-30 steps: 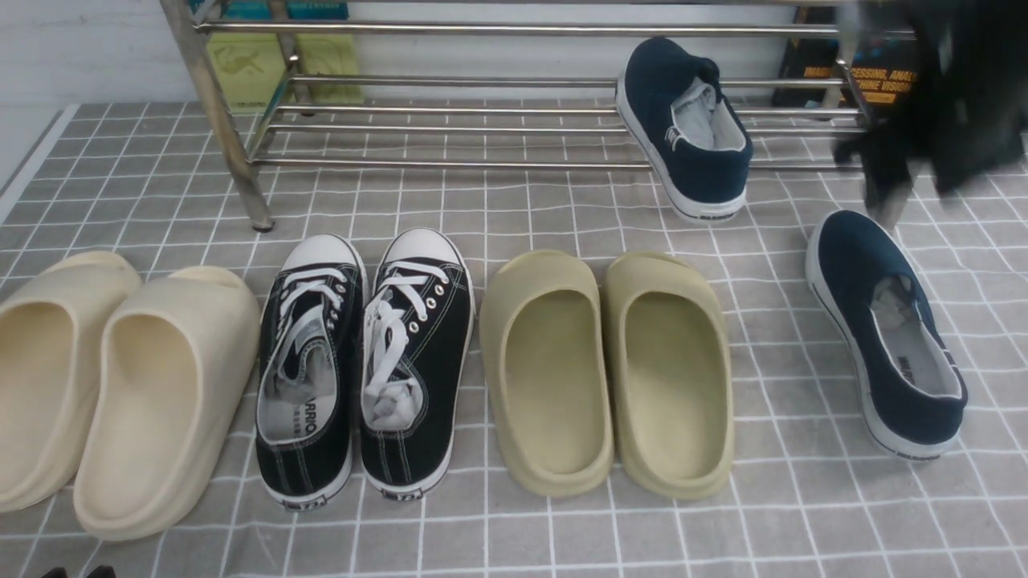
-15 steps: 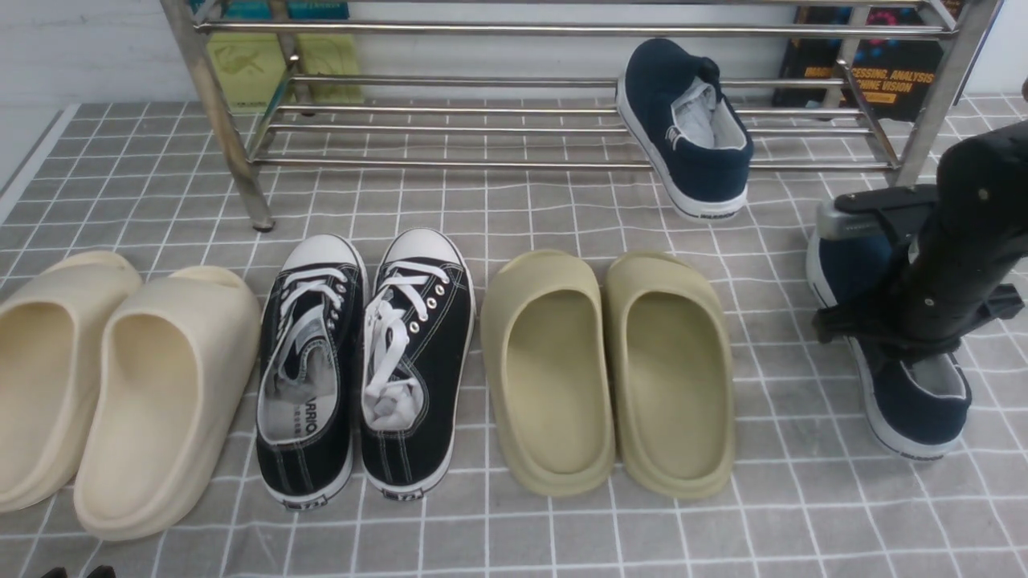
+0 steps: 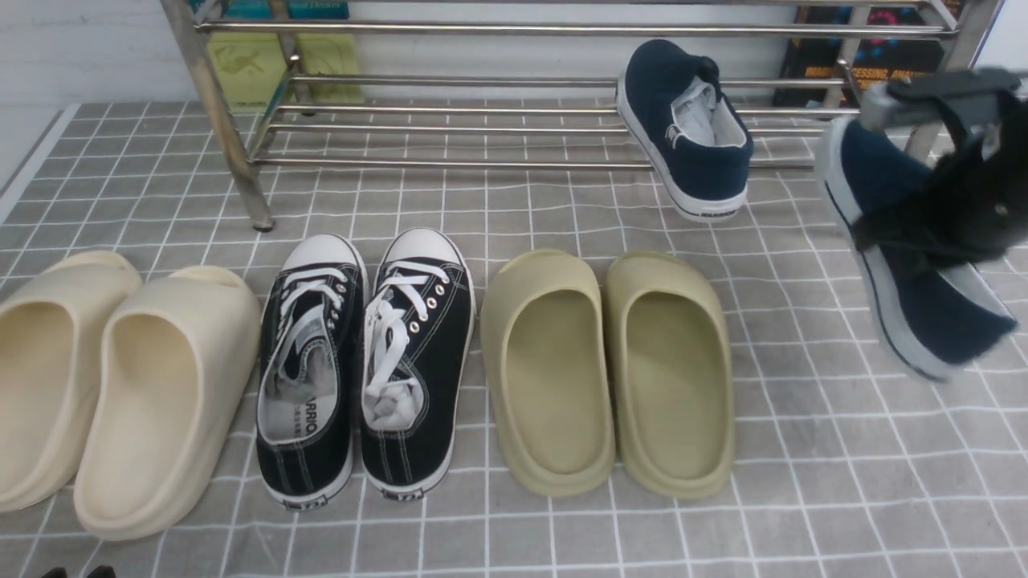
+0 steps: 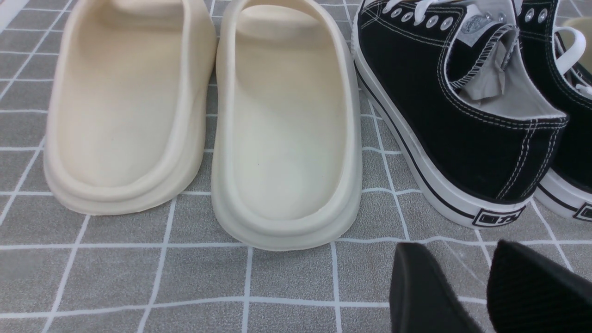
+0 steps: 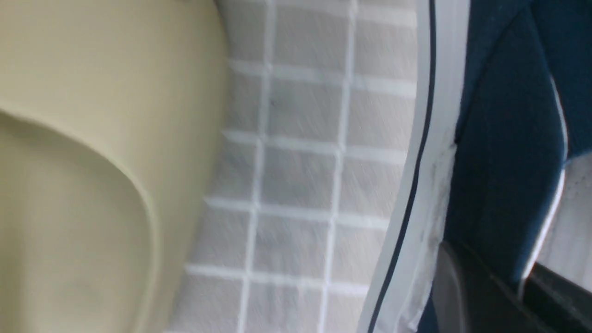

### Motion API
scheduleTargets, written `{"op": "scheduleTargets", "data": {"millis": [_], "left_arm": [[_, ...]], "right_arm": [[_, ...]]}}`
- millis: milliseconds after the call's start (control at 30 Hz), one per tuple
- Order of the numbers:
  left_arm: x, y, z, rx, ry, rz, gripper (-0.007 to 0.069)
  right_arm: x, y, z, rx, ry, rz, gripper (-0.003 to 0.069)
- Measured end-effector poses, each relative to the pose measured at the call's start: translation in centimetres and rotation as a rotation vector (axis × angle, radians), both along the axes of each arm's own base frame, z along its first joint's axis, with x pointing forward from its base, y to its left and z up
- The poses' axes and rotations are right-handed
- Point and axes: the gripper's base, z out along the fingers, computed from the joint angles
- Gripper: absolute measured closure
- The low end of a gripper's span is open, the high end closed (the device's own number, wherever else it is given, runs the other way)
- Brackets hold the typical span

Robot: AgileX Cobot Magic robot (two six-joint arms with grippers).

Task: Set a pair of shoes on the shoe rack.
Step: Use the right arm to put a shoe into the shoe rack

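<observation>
One navy shoe [image 3: 687, 128] lies on the lowest tier of the steel shoe rack [image 3: 482, 120], toe to the back, heel hanging over the front bar. The other navy shoe [image 3: 932, 321] hangs tilted in the air at the far right, toe raised toward the rack. My right gripper [image 3: 899, 237] is shut on its side wall. In the right wrist view one finger sits outside the navy wall [image 5: 504, 138] and one inside the lining, with the gripper [image 5: 518, 282] clamped on it. My left gripper [image 4: 455, 259] stands open and empty low over the cloth, on the near side of the black sneakers.
On the checked cloth in front of the rack stand cream slides [image 3: 112, 385], black lace-up sneakers [image 3: 365, 361] and olive slides [image 3: 610, 369]. Books [image 3: 867, 64] and green boxes [image 3: 273, 64] stand behind the rack. The rack's right leg [image 3: 956, 48] is just behind the held shoe.
My right gripper came down on the navy shoe lying on the cloth, shut on its side wall and lifted it up and back toward the rack. The left gripper has not moved.
</observation>
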Motion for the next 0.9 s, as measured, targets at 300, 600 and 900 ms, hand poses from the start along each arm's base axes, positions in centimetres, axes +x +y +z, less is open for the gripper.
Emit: {"op": "scheduleTargets", "data": {"millis": [300,600,900], "left_arm": [[0.0,0.0,0.0,0.000,0.000,0.000,0.0386],[0.0,0.0,0.0,0.001,0.000,0.000,0.0386],[0.0,0.0,0.0,0.002,0.000,-0.001,0.0386]], "right_arm": [[8.5,1.6,0.1,-0.014,-0.078,0.090,0.0623],[15.2,2.1,-1.1,-0.121,-0.133,0.153,0.0623],[17.0,2.9,-2.1,-0.064,-0.203,0.153,0.0453]]}}
